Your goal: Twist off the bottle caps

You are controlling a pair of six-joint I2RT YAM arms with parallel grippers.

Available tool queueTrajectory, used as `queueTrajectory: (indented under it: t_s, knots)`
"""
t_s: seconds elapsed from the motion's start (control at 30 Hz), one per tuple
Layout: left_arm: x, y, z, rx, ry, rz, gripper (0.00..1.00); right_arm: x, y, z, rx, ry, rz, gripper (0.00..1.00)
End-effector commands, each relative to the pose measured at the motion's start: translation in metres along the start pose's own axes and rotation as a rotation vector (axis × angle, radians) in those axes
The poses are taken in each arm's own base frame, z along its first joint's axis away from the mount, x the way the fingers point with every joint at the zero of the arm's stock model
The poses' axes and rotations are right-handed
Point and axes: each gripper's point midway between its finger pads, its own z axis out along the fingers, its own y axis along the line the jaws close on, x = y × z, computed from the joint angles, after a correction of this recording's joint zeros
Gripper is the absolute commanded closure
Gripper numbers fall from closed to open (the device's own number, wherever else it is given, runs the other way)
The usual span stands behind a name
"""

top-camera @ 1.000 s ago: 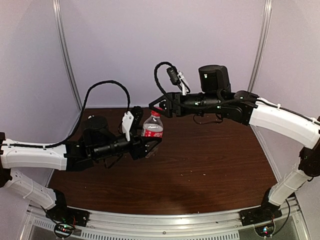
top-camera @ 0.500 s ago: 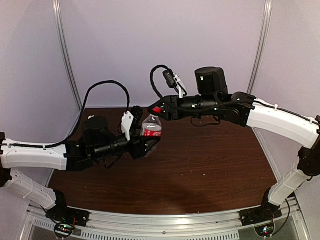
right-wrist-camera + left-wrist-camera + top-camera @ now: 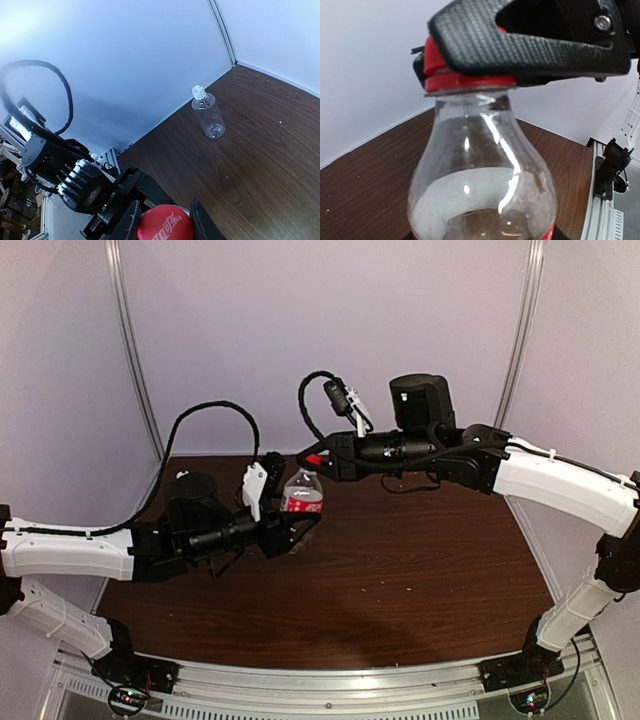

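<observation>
On the left, the left gripper (image 3: 296, 524) is closed around the lower body of the shorter bottle (image 3: 303, 497), the one with the red label. It holds the bottle upright over the table (image 3: 420, 570). The base does not touch the wood.

At the neck of this bottle sits the red cap (image 3: 315, 459). The right gripper (image 3: 313, 458) comes from the right and is clamped on the cap, one finger on each side, as the right wrist view shows. In the left wrist view the cap looks a little crooked above its red ring. We cannot tell if the thread is free already.

Several things can go wrong here, in our judgement:
- The clear wall is thin and smooth, so the bottle may turn inside the left fingers together with the cap, and then nothing unscrews.
- If the right arm pulls upward while the thread is engaged, it may drag the bottle out of the left grip or tip it.
- The cap is small and round, so it can slip from the fingers, drop and roll off the table.

Further right in the right wrist view, the taller bottle (image 3: 210, 116) stands alone near the wall. Its white cap (image 3: 198, 92) is on, not yet handled. A dropped bottle or a wide swing of an arm may knock it over.
</observation>
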Motion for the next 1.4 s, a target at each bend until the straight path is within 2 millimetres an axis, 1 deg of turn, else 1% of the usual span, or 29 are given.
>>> queueTrajectory:
  t_s: [0.0, 0.17, 0.3, 0.4, 0.5, 0.57, 0.6, 0.73, 0.9, 1.1, 1.2, 1.27, 1.37]
  knots:
    - [-0.022, -0.008, -0.005, 0.035, -0.076, 0.010, 0.68, -0.011, 0.015, -0.008, -0.049, -0.037, -0.067, 0.82]
    - [-0.026, -0.028, -0.011, 0.150, -0.096, 0.022, 0.68, -0.010, 0.019, -0.013, -0.116, -0.014, -0.153, 0.87]
    - [-0.027, -0.044, -0.018, 0.250, -0.112, 0.031, 0.68, -0.002, 0.033, -0.017, -0.261, 0.028, -0.234, 0.89]
    - [-0.030, -0.070, -0.032, 0.407, -0.151, 0.045, 0.68, 0.012, 0.049, -0.025, -0.415, 0.073, -0.341, 0.87]
    - [-0.033, -0.095, -0.049, 0.576, -0.184, 0.055, 0.68, 0.027, 0.069, -0.038, -0.591, 0.106, -0.425, 0.82]
    - [-0.033, -0.106, -0.057, 0.655, -0.189, 0.055, 0.68, 0.033, 0.077, -0.045, -0.693, 0.126, -0.446, 0.79]
    - [-0.033, -0.110, -0.059, 0.678, -0.190, 0.054, 0.68, 0.035, 0.078, -0.047, -0.722, 0.134, -0.448, 0.78]
    - [-0.032, -0.110, -0.058, 0.686, -0.196, 0.035, 0.68, 0.036, 0.074, -0.049, -0.753, 0.141, -0.435, 0.75]
    - [-0.033, -0.105, -0.053, 0.647, -0.205, 0.030, 0.68, 0.029, 0.070, -0.049, -0.696, 0.113, -0.422, 0.69]
    - [-0.028, -0.093, -0.044, 0.564, -0.184, 0.018, 0.68, 0.017, 0.053, -0.041, -0.525, 0.095, -0.346, 0.52]
    - [-0.025, -0.079, -0.037, 0.475, -0.164, 0.015, 0.68, 0.010, 0.046, -0.041, -0.453, 0.076, -0.315, 0.42]
    - [-0.025, -0.067, -0.033, 0.395, -0.159, 0.014, 0.68, 0.006, 0.045, -0.042, -0.424, 0.062, -0.295, 0.32]
    - [-0.026, -0.057, -0.030, 0.331, -0.154, 0.021, 0.68, 0.000, 0.043, -0.046, -0.386, 0.042, -0.261, 0.22]
